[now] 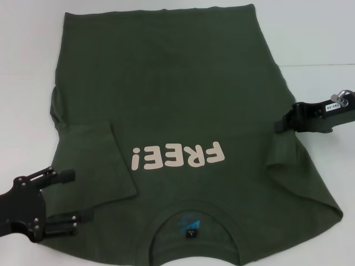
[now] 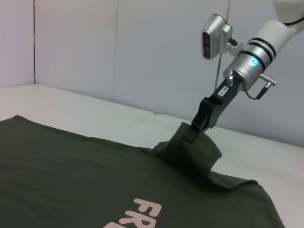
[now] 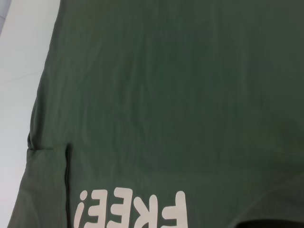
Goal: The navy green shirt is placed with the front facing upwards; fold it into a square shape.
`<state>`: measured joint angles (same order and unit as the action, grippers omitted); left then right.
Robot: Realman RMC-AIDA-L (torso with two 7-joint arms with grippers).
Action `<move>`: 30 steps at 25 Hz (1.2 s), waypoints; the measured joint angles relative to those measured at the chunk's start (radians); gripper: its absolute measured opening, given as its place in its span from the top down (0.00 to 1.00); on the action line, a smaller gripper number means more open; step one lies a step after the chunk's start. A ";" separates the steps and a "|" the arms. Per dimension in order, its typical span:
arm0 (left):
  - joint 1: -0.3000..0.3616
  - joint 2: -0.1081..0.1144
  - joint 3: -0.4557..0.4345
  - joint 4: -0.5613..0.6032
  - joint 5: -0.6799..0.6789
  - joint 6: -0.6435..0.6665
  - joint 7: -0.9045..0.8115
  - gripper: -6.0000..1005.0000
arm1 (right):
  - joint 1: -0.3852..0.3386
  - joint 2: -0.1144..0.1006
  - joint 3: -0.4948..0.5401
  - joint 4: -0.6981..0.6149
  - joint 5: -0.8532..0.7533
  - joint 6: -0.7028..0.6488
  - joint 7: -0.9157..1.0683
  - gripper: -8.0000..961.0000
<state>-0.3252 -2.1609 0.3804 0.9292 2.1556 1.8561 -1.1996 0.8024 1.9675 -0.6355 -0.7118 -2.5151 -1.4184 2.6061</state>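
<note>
The navy green shirt [image 1: 183, 94] lies flat on the table, front up, with its pink "FREE!" lettering [image 1: 177, 157] and its collar [image 1: 191, 221] toward me. Its left sleeve [image 1: 105, 160] is folded inward onto the body. My right gripper [image 1: 280, 126] is shut on the right sleeve [image 1: 283, 152]. The left wrist view shows that gripper [image 2: 199, 124] holding the sleeve [image 2: 190, 149] up in a peak above the shirt. My left gripper [image 1: 69, 199] is open over the shirt's left shoulder edge, with nothing between its fingers.
A white table [image 1: 316, 44] surrounds the shirt, with bare room on both sides. A white wall [image 2: 118, 47] stands behind the table in the left wrist view. The shirt's hem reaches the far edge of the head view.
</note>
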 joint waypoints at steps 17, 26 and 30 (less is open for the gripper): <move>0.000 0.001 0.002 -0.001 0.001 -0.007 0.000 0.07 | 0.012 0.016 -0.001 0.000 0.004 0.025 -0.005 0.96; 0.000 0.000 0.007 -0.001 0.003 -0.017 0.000 0.07 | 0.010 0.016 0.005 0.011 0.026 0.046 -0.013 0.74; -0.001 0.000 0.007 -0.006 0.001 -0.019 0.000 0.07 | -0.009 0.008 0.008 0.011 0.094 0.046 -0.029 0.57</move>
<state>-0.3258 -2.1613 0.3876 0.9235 2.1562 1.8372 -1.1996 0.7929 1.9759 -0.6277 -0.7009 -2.4214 -1.3729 2.5770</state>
